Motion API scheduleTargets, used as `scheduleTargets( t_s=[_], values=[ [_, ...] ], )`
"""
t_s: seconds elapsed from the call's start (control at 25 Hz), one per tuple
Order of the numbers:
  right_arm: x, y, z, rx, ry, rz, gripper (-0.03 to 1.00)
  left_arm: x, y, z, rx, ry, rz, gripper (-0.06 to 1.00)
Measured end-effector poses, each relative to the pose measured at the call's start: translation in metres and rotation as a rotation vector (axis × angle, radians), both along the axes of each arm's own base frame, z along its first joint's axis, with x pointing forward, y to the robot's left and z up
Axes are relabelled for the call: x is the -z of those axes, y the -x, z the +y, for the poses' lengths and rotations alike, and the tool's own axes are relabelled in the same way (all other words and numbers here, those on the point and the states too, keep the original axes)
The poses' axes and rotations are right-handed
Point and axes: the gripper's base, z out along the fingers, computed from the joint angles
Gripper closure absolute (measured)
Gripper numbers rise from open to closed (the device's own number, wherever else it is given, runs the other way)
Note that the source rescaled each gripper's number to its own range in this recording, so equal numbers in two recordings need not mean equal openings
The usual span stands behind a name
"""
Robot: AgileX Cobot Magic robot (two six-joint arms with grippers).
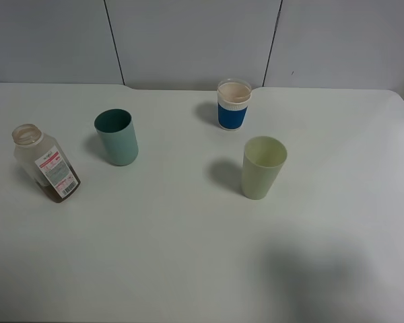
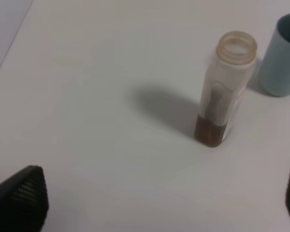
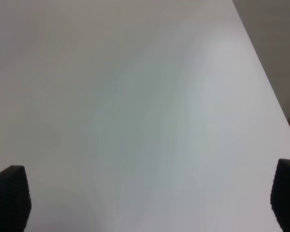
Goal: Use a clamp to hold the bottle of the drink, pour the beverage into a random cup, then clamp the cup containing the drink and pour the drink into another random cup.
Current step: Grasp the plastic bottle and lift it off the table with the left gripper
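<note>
Black ribbed pads (image 2: 19, 198) sit at the edges of both wrist views, so the left gripper (image 2: 157, 203) and the right gripper (image 3: 147, 198) are each spread wide and empty, with nothing between the jaws. Out ahead of the left one stands the bottle (image 2: 224, 92), upright and uncapped at the left side of the table (image 1: 188, 269), with just a shallow band of brown beverage (image 2: 211, 131) at its base. Here's the risk: it looks light and narrow-footed, so a pad arriving off-centre could knock it over instead of straddling it, and with no cap the drink goes straight onto the table. The teal tumbler (image 2: 282, 58) stands near it, close enough that a wide approach might clip that too. Squeeze too hard and that thin clear plastic could buckle or slip. Further out, the yellow-green tumbler (image 1: 262, 167) and the blue cup (image 1: 233, 104) wait well apart from the bottle, so it's a long carry, and a tilted hold would spill early. The right gripper's view shows table and a grey area beyond its edge.
</note>
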Motion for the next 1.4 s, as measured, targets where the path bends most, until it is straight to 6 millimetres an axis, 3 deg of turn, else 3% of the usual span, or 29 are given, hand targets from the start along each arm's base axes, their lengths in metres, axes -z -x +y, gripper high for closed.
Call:
scheduleTargets(
  t_s=[0.84, 1.24, 1.4],
  values=[
    [0.0, 0.0, 0.0, 0.0, 0.0, 0.0, -0.03, 0.0, -0.003, 0.0, -0.001, -0.001, 0.022, -0.06],
    [0.0, 0.0, 0.0, 0.0, 0.0, 0.0, -0.03, 0.004, -0.047, 0.001, 0.021, -0.017, 0.294, -0.06],
    [0.0, 0.0, 0.0, 0.0, 0.0, 0.0, -0.03, -0.002, -0.079, -0.001, 0.072, -0.038, 0.336, -0.06]
  ],
)
